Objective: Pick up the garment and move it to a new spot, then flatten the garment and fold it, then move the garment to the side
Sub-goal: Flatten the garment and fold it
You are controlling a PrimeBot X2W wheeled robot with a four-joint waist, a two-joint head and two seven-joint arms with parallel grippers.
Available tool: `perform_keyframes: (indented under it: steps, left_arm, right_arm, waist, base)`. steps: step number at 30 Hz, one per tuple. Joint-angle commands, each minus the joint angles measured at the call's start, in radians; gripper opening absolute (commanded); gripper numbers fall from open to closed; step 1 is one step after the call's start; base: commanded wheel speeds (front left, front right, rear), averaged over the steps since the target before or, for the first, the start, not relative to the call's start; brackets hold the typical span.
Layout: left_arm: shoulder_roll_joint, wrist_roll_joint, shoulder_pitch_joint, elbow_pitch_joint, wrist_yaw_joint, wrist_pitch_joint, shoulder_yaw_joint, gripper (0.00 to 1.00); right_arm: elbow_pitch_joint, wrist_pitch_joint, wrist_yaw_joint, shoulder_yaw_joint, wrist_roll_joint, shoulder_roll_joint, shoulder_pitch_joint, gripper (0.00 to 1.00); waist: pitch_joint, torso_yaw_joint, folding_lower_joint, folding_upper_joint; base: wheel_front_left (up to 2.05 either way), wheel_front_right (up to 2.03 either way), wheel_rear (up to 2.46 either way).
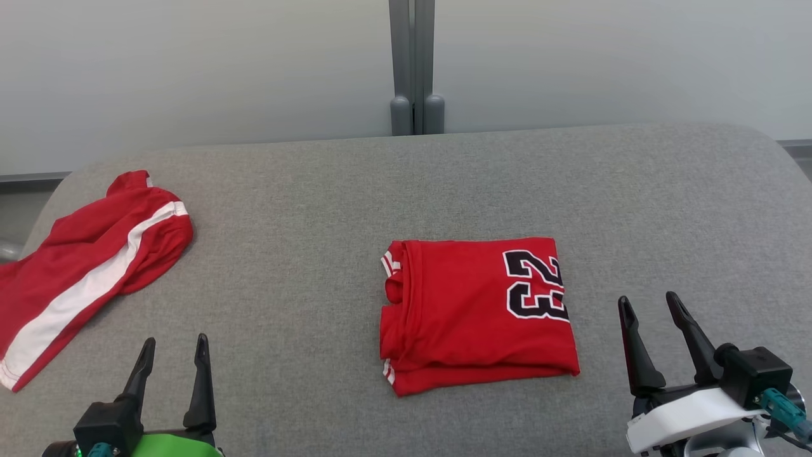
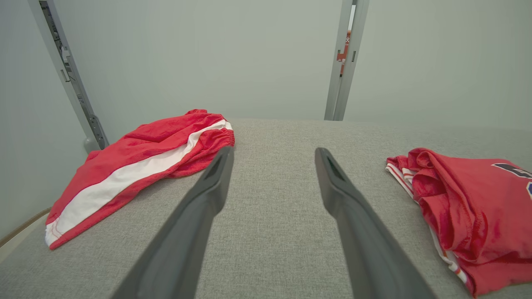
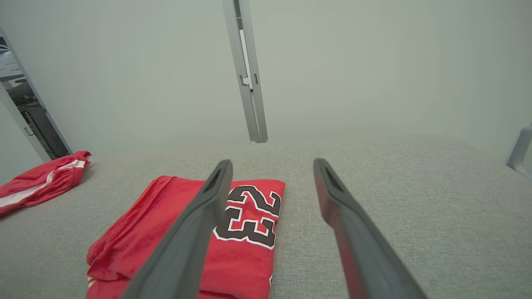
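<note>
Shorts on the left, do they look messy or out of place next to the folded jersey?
Yes: the shorts lie rumpled and slanted, unfolded, near the left edge of the table, while the jersey sits neatly folded mid-table.

Jersey (image 1: 469, 317) ctr of surface (image 1: 304, 190), shorts (image 1: 82, 266) at far L edge, well apart.

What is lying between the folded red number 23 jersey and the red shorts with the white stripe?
Nothing. The head view shows a bare stretch of grey padded surface between the jersey and the shorts.
</note>
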Motion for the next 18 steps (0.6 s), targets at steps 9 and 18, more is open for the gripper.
perform_keyframes:
  steps: [9,18]
  left_arm:
    - [0.02,0.013,-0.004,-0.043,0.019,0.051,-0.017,1.0]
    - [0.036,0.04,0.002,-0.08,0.036,0.075,-0.037,1.0]
  right_arm:
    - [-0.018,0.036,-0.001,-0.013,-0.024,0.008,0.02,1.0]
    - [-0.025,0.05,-0.001,-0.012,-0.039,0.009,0.018,1.0]
  waist:
    - [-0.006,0.017,0.0,0.0]
    - [-0.005,0.014,0.0,0.0]
  base:
    - [0.0,0.0,0.0]
    - [0.0,0.0,0.0]
